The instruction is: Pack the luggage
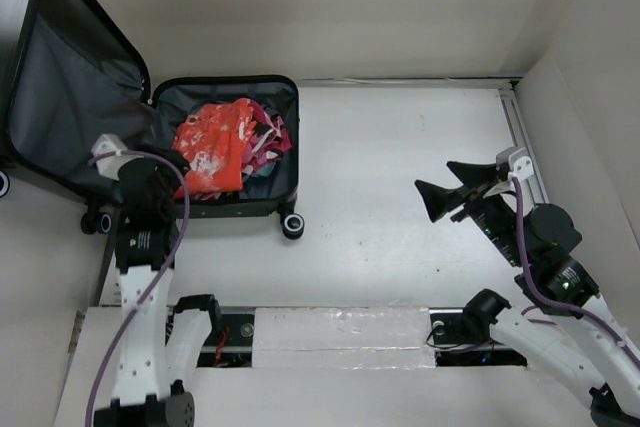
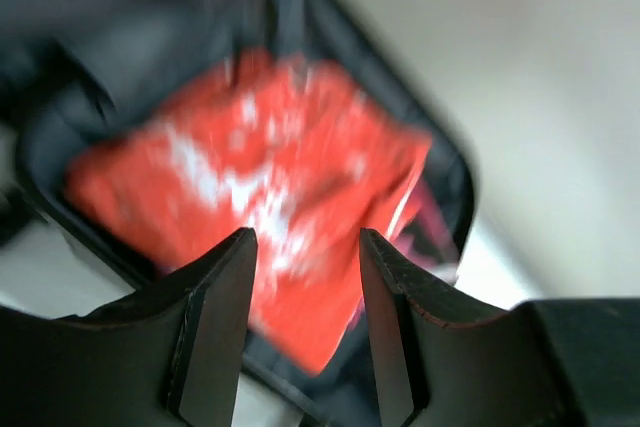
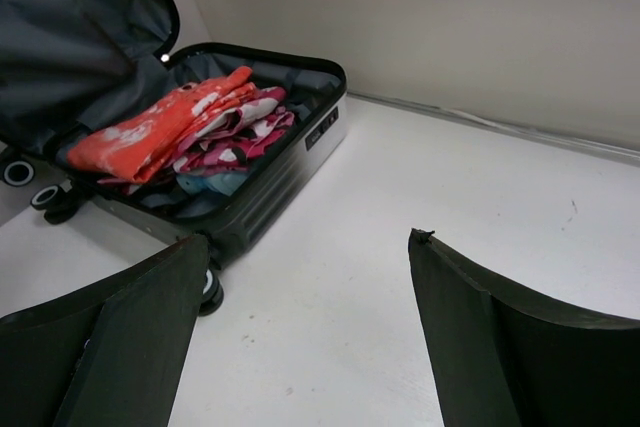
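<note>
Lying open, lid raised, the hard-shell luggage (image 1: 228, 210) holds a crumpled orange-and-white cloth (image 1: 210, 142) over pink garments (image 1: 268, 139) on its grey fabric lining. The left gripper (image 2: 305, 237) hovers above the luggage, its smooth black jaws partly apart and gripping nothing. The right gripper (image 3: 310, 239), well to the right of the luggage, gapes wide.

Robot test cell, probably a laboratory rather than a home. A bare white tabletop (image 1: 400, 237) spreads under the jaws and is boxed in by plain white panels (image 1: 590, 117) beyond and to the right of the right-hand jaws. An aluminium rail (image 1: 527, 137) runs just right of them. The white left arm (image 1: 140, 347) and right arm (image 1: 560, 332) trail purple cables (image 1: 186, 212), and a taped strip (image 1: 340, 337) lies between their bases.
</note>
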